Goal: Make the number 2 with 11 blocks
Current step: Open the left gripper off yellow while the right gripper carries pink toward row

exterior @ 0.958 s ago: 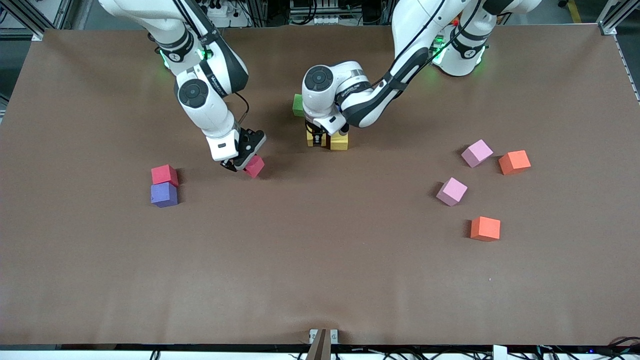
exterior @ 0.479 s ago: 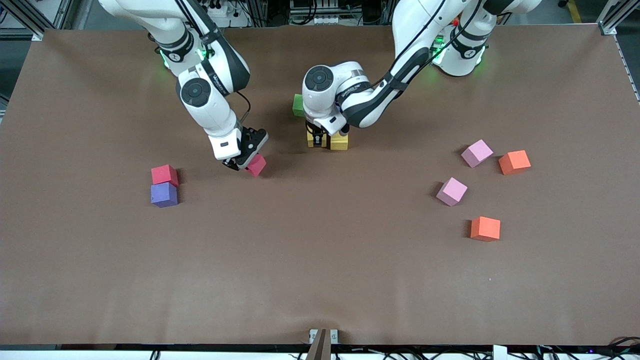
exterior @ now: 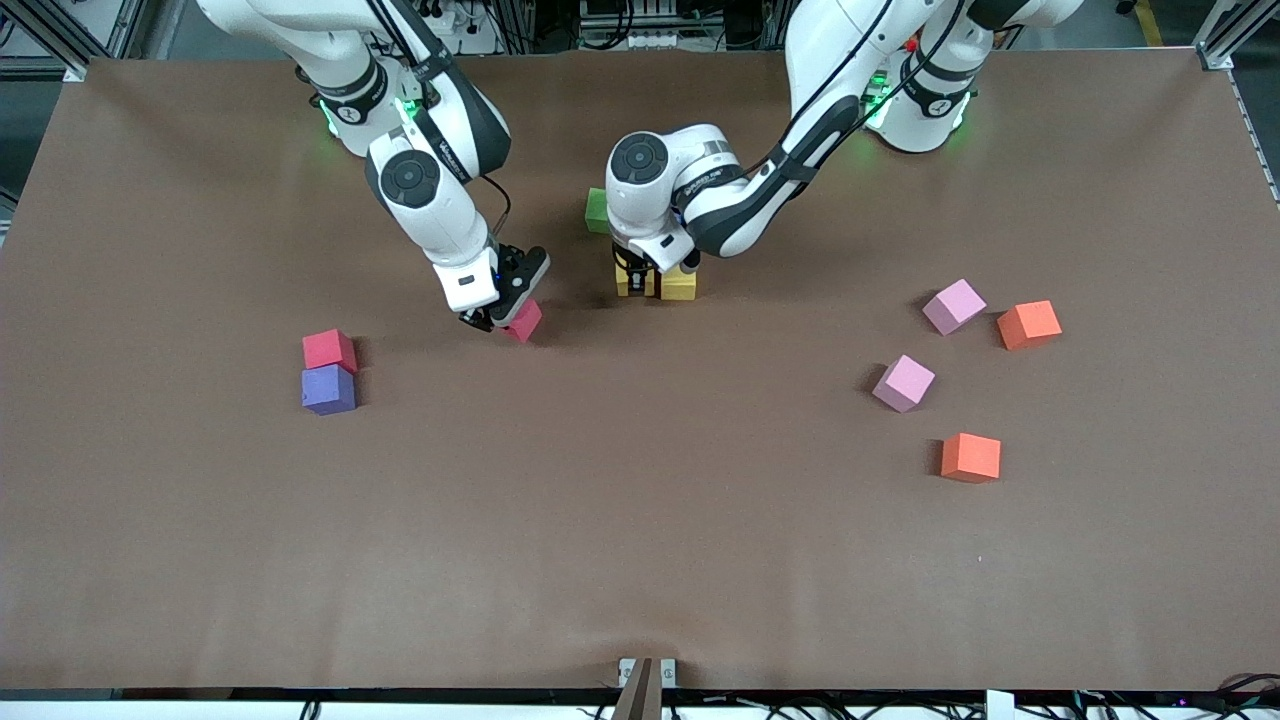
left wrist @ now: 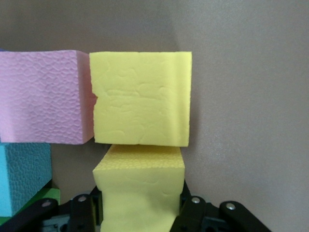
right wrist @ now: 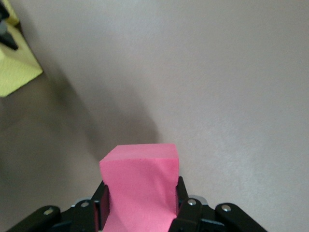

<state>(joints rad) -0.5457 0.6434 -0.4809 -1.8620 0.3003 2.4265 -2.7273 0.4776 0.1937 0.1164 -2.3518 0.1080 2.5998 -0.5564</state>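
My left gripper [exterior: 634, 282] is shut on a yellow block [left wrist: 140, 193], held low against a second yellow block [exterior: 680, 284] in the middle of the table. In the left wrist view that second yellow block [left wrist: 140, 99] touches a pink block [left wrist: 43, 96], with a blue block [left wrist: 24, 176] beside it. A green block [exterior: 596, 210] lies farther from the front camera, mostly hidden by the left arm. My right gripper [exterior: 497, 319] is shut on a deep pink block [exterior: 525, 322], well above the table toward the right arm's end from the yellow blocks. That block shows between the fingers in the right wrist view [right wrist: 140, 186].
A red block [exterior: 329, 350] and a purple block [exterior: 328, 389] touch each other toward the right arm's end. Two pink blocks [exterior: 953, 305] [exterior: 903, 382] and two orange blocks [exterior: 1028, 324] [exterior: 970, 457] lie loose toward the left arm's end.
My right gripper has carried the deep pink block toward the yellow blocks in the middle. The left arm and the loose blocks have not moved.
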